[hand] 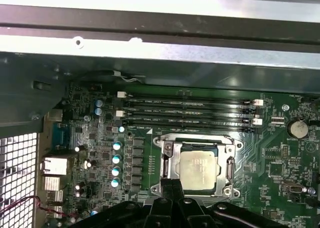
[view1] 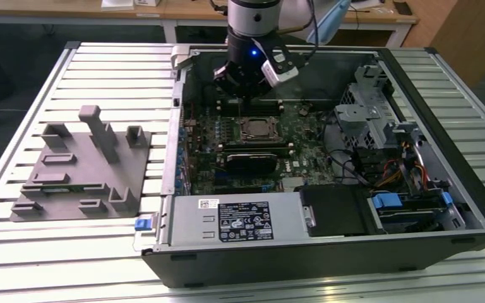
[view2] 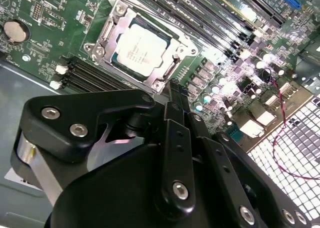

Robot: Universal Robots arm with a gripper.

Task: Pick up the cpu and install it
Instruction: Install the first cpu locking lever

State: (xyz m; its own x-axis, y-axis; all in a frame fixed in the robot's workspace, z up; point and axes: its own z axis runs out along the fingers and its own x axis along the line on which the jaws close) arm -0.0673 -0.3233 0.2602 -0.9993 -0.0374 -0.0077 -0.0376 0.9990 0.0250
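Inside the open computer case (view1: 444,208), which lies on its side on a slatted metal table (view1: 23,252), the cpu (view1: 252,130) sits flat in the motherboard socket (view1: 252,132), its pale silver top facing up. In the second wrist view the cpu (view2: 141,47) rests within the metal socket frame (view2: 150,42), and in the first wrist view the cpu (hand: 199,168) lies square in the same frame (hand: 196,169), its edges level with the surround. Nothing is touching the chip.

Seen from the exterior view, the gripper (view1: 240,95) hangs at about 12 o'clock from the cpu, just above the memory slots (view1: 251,107) and apart from the socket. In the second wrist view the gripper (view2: 176,95) has its two thin black fingers (view2: 172,90) pressed together with no gap and nothing between them, their tips near the corner of the socket frame but not on it. In the first wrist view the fingertips (hand: 172,185) likewise stand closed against each other beside the frame's edge.

On the green motherboard (view1: 310,151), a black heatsink block (view1: 247,161) lies at 6 o'clock from the cpu, and the drive bay (view1: 369,120) stands at 3 o'clock. A power supply (view1: 238,218) with a white label fills the near end of the case. At 9 o'clock, well apart on the table, stands a grey plastic fixture block (view1: 83,167).
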